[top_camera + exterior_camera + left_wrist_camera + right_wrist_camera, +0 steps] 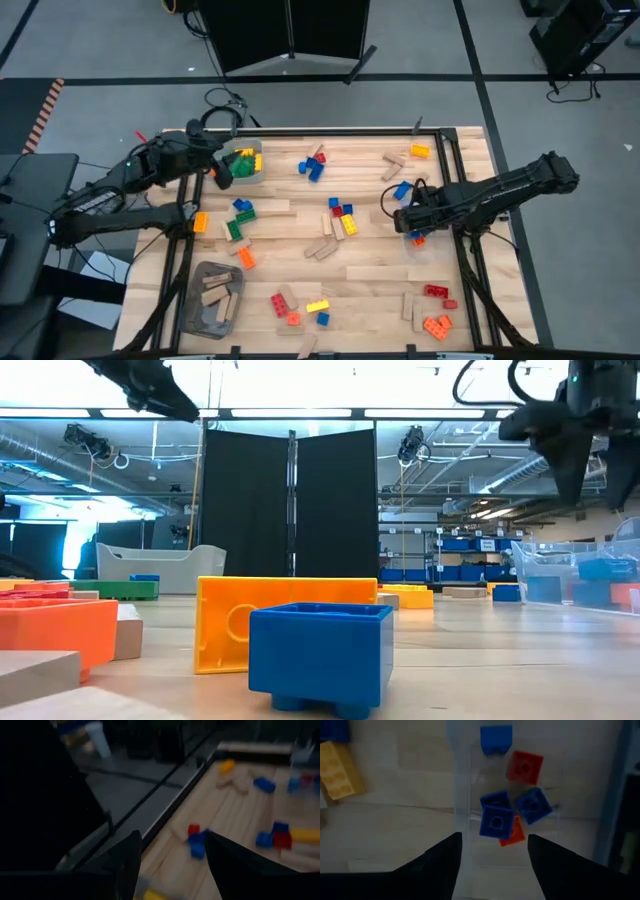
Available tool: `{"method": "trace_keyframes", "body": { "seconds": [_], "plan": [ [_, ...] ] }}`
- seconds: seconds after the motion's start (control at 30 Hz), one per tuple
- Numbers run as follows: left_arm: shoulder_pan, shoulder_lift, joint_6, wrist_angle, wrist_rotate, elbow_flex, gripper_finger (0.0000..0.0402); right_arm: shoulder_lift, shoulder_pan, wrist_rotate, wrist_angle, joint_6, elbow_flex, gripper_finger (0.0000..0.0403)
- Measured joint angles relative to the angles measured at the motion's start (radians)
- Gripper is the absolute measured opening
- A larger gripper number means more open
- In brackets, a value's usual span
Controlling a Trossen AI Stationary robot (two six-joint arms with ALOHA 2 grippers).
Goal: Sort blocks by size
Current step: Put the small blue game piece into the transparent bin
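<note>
Studded blocks in red, blue, green, yellow and orange and tan wooden pieces (372, 272) lie scattered over the wooden table (380, 290). My right gripper (495, 840) hangs open, pointing down, above a clear bin (465, 795) holding small blue blocks (496, 822) and red and orange ones (525, 767). In the high view, that gripper (403, 217) is at the table's right side. My left gripper (222, 172) is raised at the far left beside a light grey bin (245, 162) of yellow and green blocks. Its fingers (131, 852) stand open with nothing between them.
A grey bin (212, 298) with wooden pieces stands at the near left. Blocks cluster at the table's middle (342, 215), far side (312, 166) and near right corner (436, 322). Black rails (462, 190) run along the table's sides. Close to the low camera sit a blue block (320, 655) and a yellow one (240, 620).
</note>
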Motion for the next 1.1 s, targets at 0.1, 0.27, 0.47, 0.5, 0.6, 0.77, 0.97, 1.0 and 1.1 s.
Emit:
{"method": "trace_keyframes", "body": {
  "seconds": [0.1,0.27,0.47,0.5,0.6,0.77,0.97,1.0,1.1],
  "plan": [
    [0.0,0.049,-0.03,-0.221,-0.007,0.092,0.0224,0.0,0.006,0.022,-0.029,-0.023,0.034,0.0241],
    [0.0,0.205,-0.259,-0.562,-0.009,0.226,0.0224,0.0,0.005,0.052,-0.037,-0.093,0.059,0.0239],
    [0.0,0.415,-0.436,-0.805,-0.01,0.287,0.0224,0.0,0.005,0.064,-0.041,-0.172,0.062,0.024],
    [0.0,0.446,-0.454,-0.826,-0.002,0.286,0.0224,0.0,0.005,0.065,-0.041,-0.186,0.062,0.024],
    [-0.007,0.521,-0.494,-0.848,0.023,0.269,0.0224,0.0,0.005,0.065,-0.041,-0.23,0.062,0.0239],
    [-0.045,0.579,-0.571,-0.842,0.088,0.237,0.0224,0.0,0.006,0.068,-0.041,-0.292,0.062,0.0236],
    [-0.144,0.578,-0.768,-0.814,0.092,0.224,0.0224,0.0,0.023,0.096,-0.042,-0.331,0.062,0.0237],
    [-0.164,0.577,-0.792,-0.809,0.092,0.224,0.0224,0.0,0.026,0.1,-0.042,-0.342,0.062,0.0237],
    [-0.225,0.581,-0.865,-0.803,0.093,0.224,0.0224,0.0,0.035,0.116,-0.042,-0.363,0.062,0.0235]
  ]
}}
